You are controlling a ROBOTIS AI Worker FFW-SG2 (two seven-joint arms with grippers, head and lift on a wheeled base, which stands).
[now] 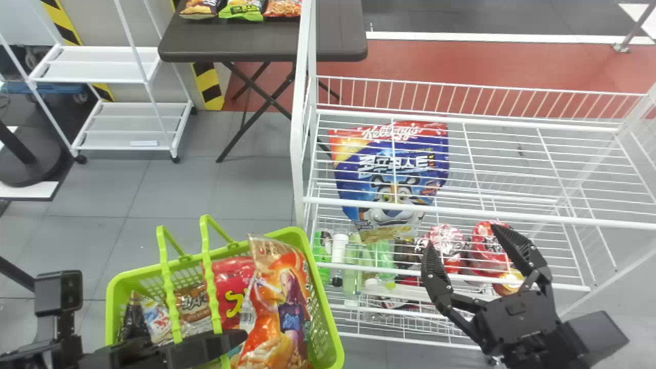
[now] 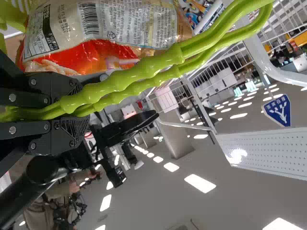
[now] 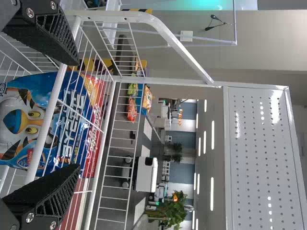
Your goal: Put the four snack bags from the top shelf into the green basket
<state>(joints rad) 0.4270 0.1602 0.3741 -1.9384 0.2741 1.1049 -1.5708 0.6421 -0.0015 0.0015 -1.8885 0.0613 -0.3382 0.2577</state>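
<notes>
Two knobbly green handles in the left gripper, jaws tight; right gripper, ridged jaws apart.

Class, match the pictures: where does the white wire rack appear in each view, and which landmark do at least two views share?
Head view: white wire rack from centre to right edge.
Left wrist view: white wire rack, upper middle to right edge.
Right wrist view: white wire rack, across the left and upper parts.
Landmark: blue tiger bag, shared by the head and right wrist views.
</notes>
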